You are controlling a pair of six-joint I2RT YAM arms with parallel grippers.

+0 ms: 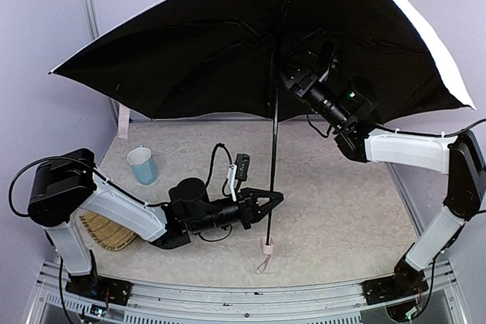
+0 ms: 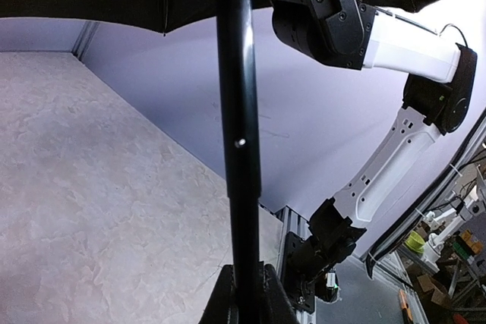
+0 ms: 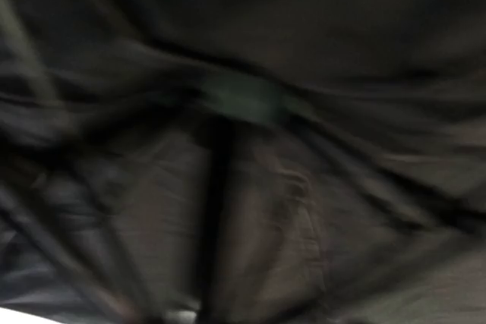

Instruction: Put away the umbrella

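Your left fingers (image 2: pixel 279 303) are clamping the low shaft (image 1: pixel 274 149) of the umbrella (image 1: pixel 228 58), which is held fully open with its handle (image 1: pixel 267 248) off the bench (image 1: pixel 342 202). Your right fingers (image 1: pixel 290 73) are hanging under the canopy (image 1: pixel 380 43), and you cannot tell their opening. Closing and folding are not yet done.

Umbrella (image 1: pixel 258 43) held upright at mid-table, handle (image 1: pixel 267 247) hanging above the table (image 1: pixel 342 202) near the front edge, shaft (image 1: pixel 273 142) rising straight up, canopy spreading overhead above the rear half. Left gripper (image 1: pixel 276 199) low on the shaft, just above the handle, reaching in from the left, a finger touching each side. Right gripper (image 1: pixel 287 75) high beside the shaft, under the canopy, coming from the right; grip hidden. Cup (image 1: pixel 141 165) upright at rear left, well apart from the shaft. Basket (image 1: pixel 106 231) at near left, partly beneath the left arm.
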